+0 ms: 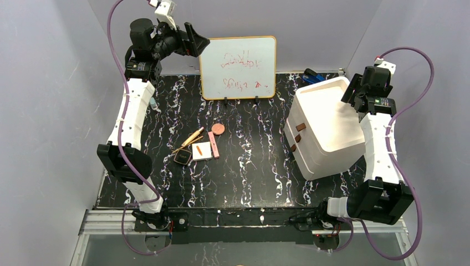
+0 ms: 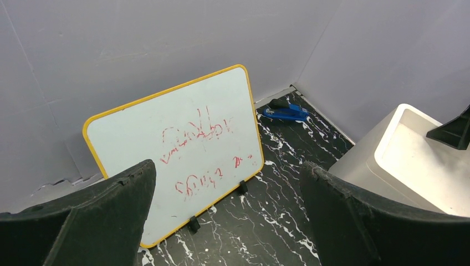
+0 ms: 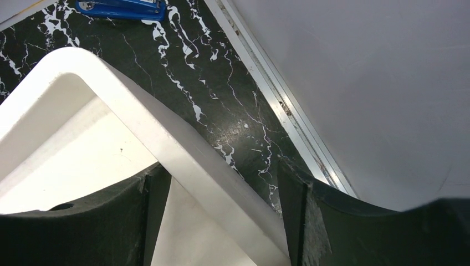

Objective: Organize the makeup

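Observation:
The makeup lies in a cluster left of the table's middle: a round brownish-pink compact [image 1: 218,129], a slim pink bar [image 1: 213,144], a white square palette [image 1: 201,151], a black square compact [image 1: 182,157] and gold-tan pencils [image 1: 192,138]. My left gripper [image 1: 197,41] is raised high at the back left, far from the makeup. It is open and empty [image 2: 227,166] and faces the whiteboard. My right gripper [image 1: 354,91] straddles the back right rim of the white drawer box [image 1: 327,130]. One finger is inside and one outside, and the wall [image 3: 127,105] touches both [image 3: 221,177].
The whiteboard [image 1: 238,66] with red scribbles stands at the back centre and also shows in the left wrist view [image 2: 177,149]. A blue stapler [image 1: 313,76] lies behind the box, near the back wall [image 3: 122,8]. The box has brown handles [image 1: 299,127] facing left.

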{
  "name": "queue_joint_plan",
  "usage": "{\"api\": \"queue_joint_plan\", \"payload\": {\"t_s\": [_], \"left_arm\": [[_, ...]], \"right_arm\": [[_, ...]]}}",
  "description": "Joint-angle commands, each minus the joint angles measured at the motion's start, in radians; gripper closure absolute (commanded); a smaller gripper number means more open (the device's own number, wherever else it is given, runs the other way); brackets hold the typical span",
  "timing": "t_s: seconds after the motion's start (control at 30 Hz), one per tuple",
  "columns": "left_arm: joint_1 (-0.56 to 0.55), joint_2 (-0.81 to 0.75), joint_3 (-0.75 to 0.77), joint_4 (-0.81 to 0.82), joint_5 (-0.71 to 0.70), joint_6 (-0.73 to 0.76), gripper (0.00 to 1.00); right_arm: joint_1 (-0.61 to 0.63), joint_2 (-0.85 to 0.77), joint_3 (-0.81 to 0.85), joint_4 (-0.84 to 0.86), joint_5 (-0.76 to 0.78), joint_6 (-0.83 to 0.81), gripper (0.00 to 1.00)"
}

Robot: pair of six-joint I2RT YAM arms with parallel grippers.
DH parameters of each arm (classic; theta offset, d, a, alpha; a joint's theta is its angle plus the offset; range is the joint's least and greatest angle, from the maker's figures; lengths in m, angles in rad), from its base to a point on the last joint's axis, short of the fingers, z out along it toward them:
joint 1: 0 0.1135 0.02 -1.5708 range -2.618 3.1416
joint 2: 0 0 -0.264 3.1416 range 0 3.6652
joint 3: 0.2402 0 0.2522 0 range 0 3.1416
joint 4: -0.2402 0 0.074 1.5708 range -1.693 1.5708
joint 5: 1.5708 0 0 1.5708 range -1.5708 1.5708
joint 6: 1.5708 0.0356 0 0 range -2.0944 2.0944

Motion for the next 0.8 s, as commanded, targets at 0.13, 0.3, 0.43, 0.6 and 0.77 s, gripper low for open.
{"api": "queue_joint_plan", "payload": {"t_s": [0.13,0.3,0.43,0.6,0.77], "left_arm": [[0.004,0.002,0.033,-0.021,-0.006,0.020,0.02],[0.004,-0.007,0.027,-0.024,-0.020,0.024,0.02],[0.004,-0.019,0.020,-0.025,-0.028,0.031,0.01],[0.004,-0.028,0.007,-0.024,-0.035,0.037,0.02],[0.004,-0.040,-0.011,-0.011,-0.041,0.037,0.02]], "right_arm": [[-0.002,0.036,0.017,-0.008,-0.030,0.043,0.38],[-0.002,0.042,0.027,-0.005,-0.082,0.039,0.38],[-0.001,0.050,0.036,0.008,-0.181,0.027,0.37],[-0.002,0.060,0.061,0.014,-0.317,0.011,0.34],[0.018,0.068,0.075,0.022,-0.416,0.008,0.34]]}}
